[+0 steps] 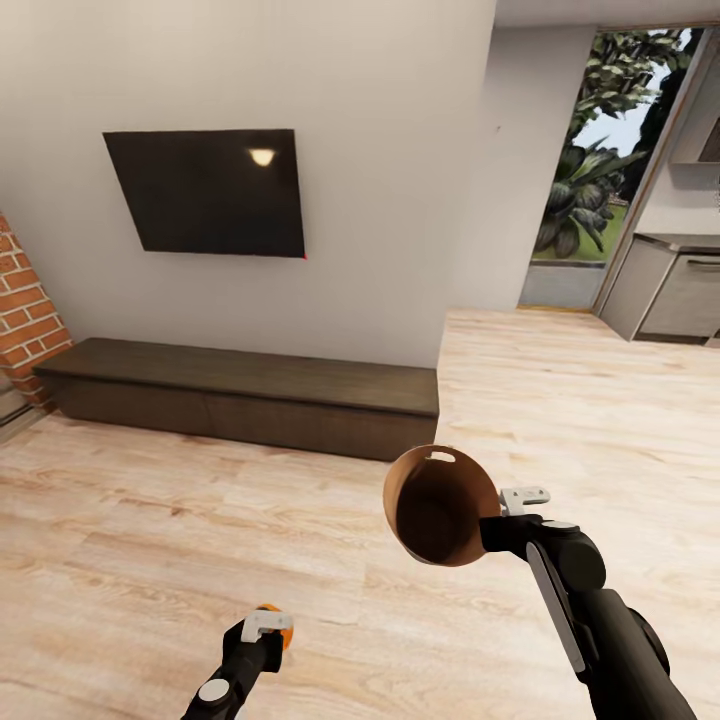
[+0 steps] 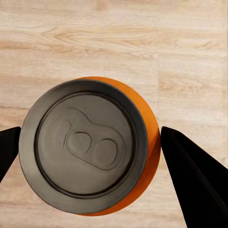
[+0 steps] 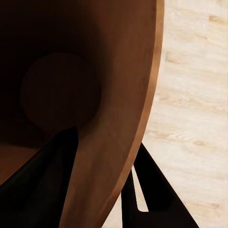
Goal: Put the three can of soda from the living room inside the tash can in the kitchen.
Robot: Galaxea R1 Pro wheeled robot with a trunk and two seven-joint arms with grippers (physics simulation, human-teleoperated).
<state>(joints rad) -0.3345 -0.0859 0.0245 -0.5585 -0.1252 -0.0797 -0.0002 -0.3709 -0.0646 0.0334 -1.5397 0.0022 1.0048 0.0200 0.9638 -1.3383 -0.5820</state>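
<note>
The left hand (image 1: 262, 628) holds an orange can (image 2: 92, 147) upright between its fingers, low over the wood floor, while the right hand (image 1: 492, 525) pinches the bin (image 1: 440, 505) by its rim, mouth tilted toward the camera, up and right of the can.

Pale wood plank floor (image 1: 150, 540) thru-out. Off-white wall (image 1: 380, 150) w/ black flat wall TV (image 1: 205, 192), lamp glint on it. Long dark-brown low cabinet (image 1: 240, 395) below. Red-brick fireplace edge (image 1: 22, 315) far left. Wood-framed glass door (image 1: 600, 160) + grey kitchen cabinets (image 1: 670, 290) far right.
</note>
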